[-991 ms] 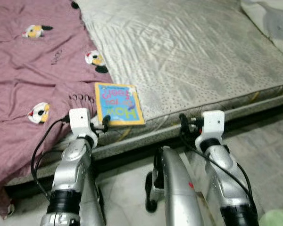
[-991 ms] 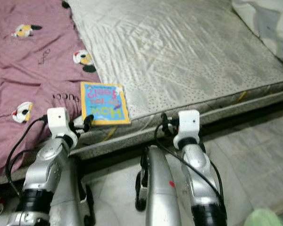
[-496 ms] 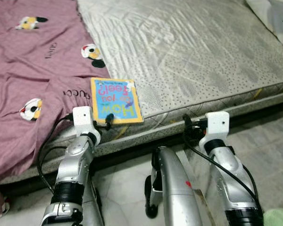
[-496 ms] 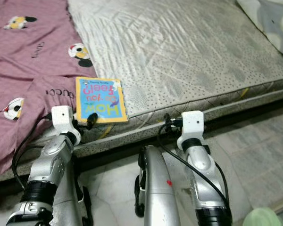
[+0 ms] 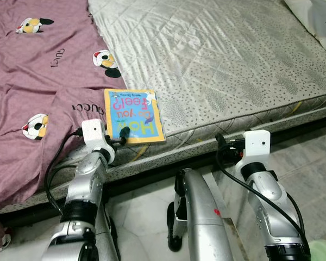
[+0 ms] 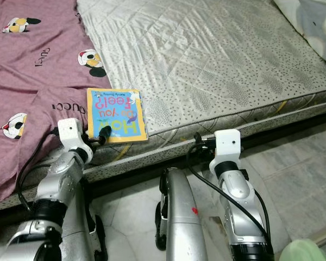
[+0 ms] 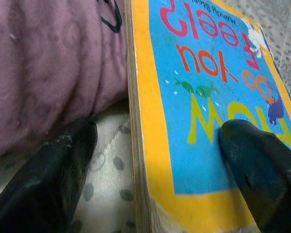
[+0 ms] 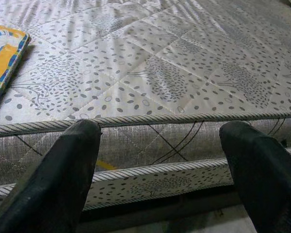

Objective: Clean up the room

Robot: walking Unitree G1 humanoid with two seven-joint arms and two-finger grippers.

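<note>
At the mattress (image 5: 217, 65) edge, we are straddling the book's (image 5: 133, 115) 7 o'clock corner with the spread-open left gripper (image 7: 155, 160), needing squarer alignment.

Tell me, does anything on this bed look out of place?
Yes: a children's book lies askew at the mattress edge, beside the rumpled pink blanket. The open left gripper straddles its corner.

**Picture book flat at the mattress edge**

A thin square picture book (image 5: 132, 116) lies flat, cover up, near the front edge of the grey patterned mattress (image 5: 223, 60). Its cover is blue with a yellow border and large coloured lettering, turned upside down to the robot. One side edge touches the mauve blanket (image 5: 38, 92) beside it.
</note>
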